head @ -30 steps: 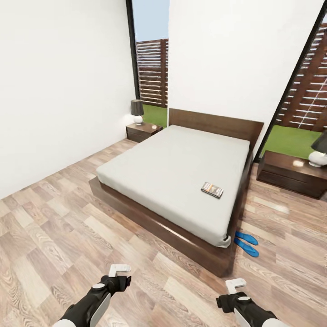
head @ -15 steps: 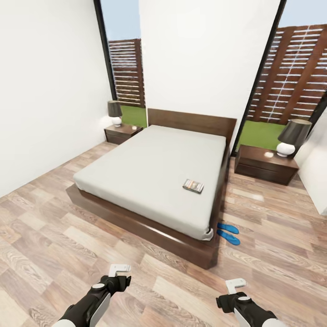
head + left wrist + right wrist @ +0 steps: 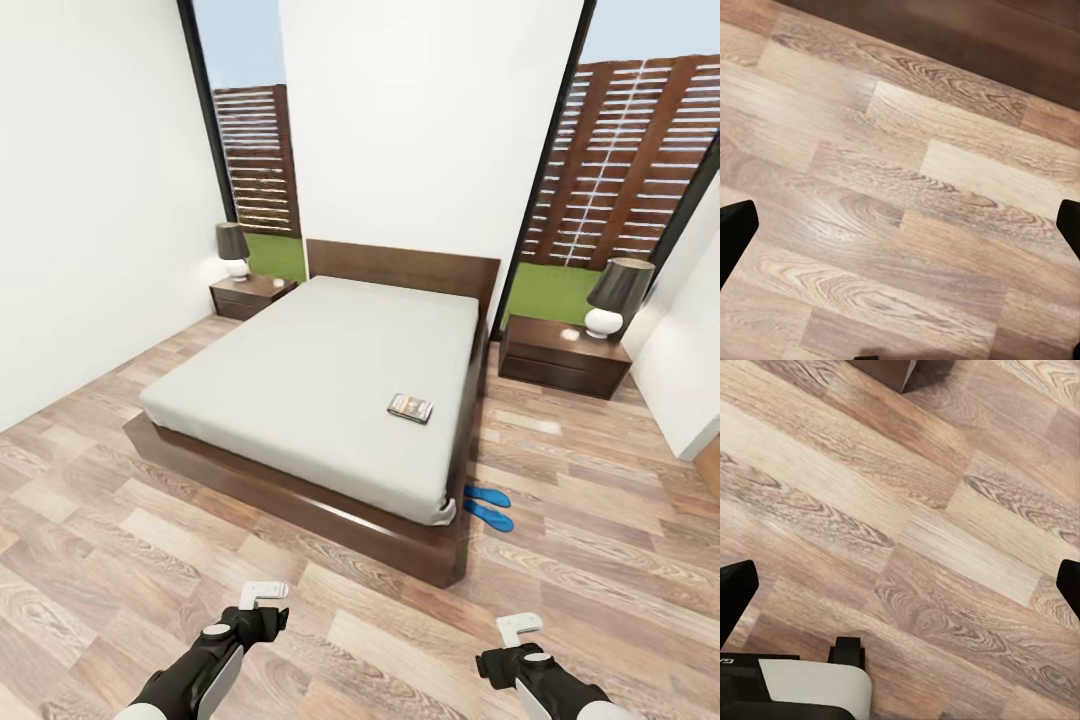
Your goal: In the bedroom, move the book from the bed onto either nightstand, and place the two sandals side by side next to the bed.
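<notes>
Fingers of both the left gripper [image 3: 262, 592] and right gripper [image 3: 519, 625] spread wide, empty, above wooden floor [image 3: 120, 530]. Farther off, book [image 3: 410, 407] lies on the bed's [image 3: 310, 375] right side; sandals [image 3: 488, 506] sit together by its near right corner.

The bed [image 3: 320, 370] fills the middle of the frame, with the book [image 3: 410, 407] lying flat near its right edge. Two blue sandals [image 3: 488, 507] sit side by side on the wood floor [image 3: 100, 520], just beside the bed's lower right corner. A nightstand [image 3: 560, 358] with a lamp [image 3: 612, 295] stands at right, another nightstand [image 3: 250, 296] at upper left. Both grippers, left [image 3: 262, 592] and right [image 3: 520, 626], hang low over the floor.
</notes>
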You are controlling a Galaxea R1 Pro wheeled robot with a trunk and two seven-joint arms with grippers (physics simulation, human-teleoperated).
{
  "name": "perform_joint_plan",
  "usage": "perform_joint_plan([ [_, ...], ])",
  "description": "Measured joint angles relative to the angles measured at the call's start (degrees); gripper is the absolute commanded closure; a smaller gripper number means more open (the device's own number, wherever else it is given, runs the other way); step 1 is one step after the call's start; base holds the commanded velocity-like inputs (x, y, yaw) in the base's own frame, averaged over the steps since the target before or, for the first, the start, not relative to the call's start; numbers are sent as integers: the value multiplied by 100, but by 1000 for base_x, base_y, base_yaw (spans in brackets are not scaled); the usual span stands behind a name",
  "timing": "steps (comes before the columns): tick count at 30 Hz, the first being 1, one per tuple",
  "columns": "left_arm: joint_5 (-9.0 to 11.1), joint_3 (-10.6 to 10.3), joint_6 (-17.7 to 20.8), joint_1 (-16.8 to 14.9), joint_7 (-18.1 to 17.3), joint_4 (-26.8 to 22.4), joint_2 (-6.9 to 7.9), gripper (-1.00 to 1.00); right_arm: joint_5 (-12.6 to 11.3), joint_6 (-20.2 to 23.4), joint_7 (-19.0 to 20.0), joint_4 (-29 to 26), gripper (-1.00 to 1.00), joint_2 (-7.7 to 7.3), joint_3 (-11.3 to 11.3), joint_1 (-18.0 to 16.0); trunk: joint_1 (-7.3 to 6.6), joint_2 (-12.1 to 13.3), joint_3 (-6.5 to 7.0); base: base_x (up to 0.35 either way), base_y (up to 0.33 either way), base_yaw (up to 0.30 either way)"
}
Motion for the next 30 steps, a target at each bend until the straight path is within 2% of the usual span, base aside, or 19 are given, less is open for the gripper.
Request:
perform_joint_plan([
  [8,-1,2,4,0,0,-1,0,-100,0,0,-2,0,-100,-4,0,0,-2,0,0,181,152,-7],
  [22,-6,2,8,0,1,0,0,-100,0,0,-1,0,-100,-8,0,1,-2,-1,0,264,225,-8],
  [30,-6,1,7,-1,0,2,-1,-100,-1,1,2,-2,-100,-8,0,3,-2,-1,0,291,236,-202],
])
